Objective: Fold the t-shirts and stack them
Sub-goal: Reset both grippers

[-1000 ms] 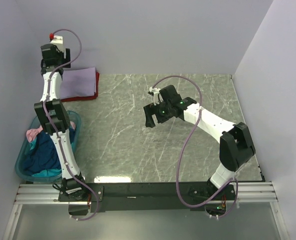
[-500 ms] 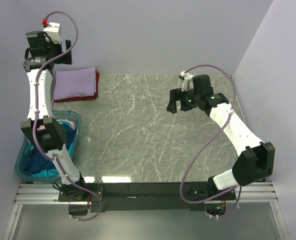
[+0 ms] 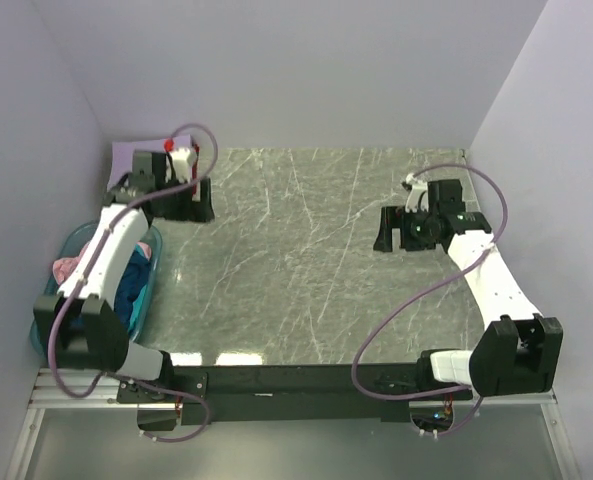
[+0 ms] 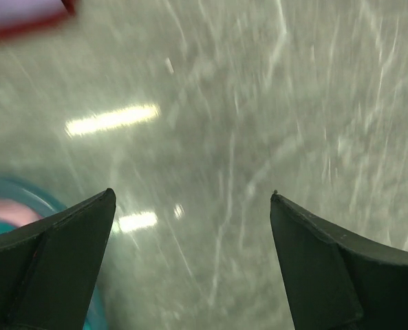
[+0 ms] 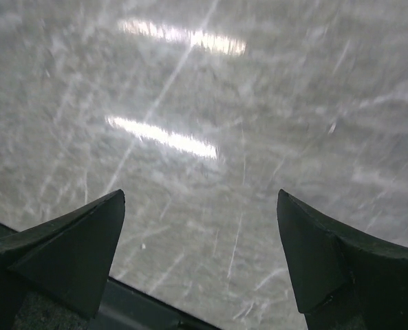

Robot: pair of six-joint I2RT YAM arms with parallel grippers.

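Left gripper (image 3: 196,204): jaws spread wide, nothing between them; it hangs over the far left part of the table, beside the folded pile
Left fingers (image 4: 59,254): in the wrist view only bare grey marble shows in the gap between the two dark tips
Light purple t-shirt (image 3: 126,157): folded flat in the far left corner of the table, mostly hidden behind the left arm from above; in the wrist view it sits at the top left edge, well apart from the jaws
Red t-shirt (image 4: 35,26): a thin red edge showing under the light purple one, blurred
Tub (image 3: 156,262): translucent teal, at the table's left edge, with the left arm crossing above it
Pink t-shirt (image 3: 68,268): crumpled in the tub, against its left side
Dark blue t-shirt (image 3: 131,285): loose in the tub, partly covered by the arm
Right gripper (image 3: 385,231): jaws wide apart and empty, on the right side of the table, far from every shirt
Right fingers (image 5: 66,254): only veined marble lies between them
Table (image 3: 296,270): grey marble top with light glare streaks
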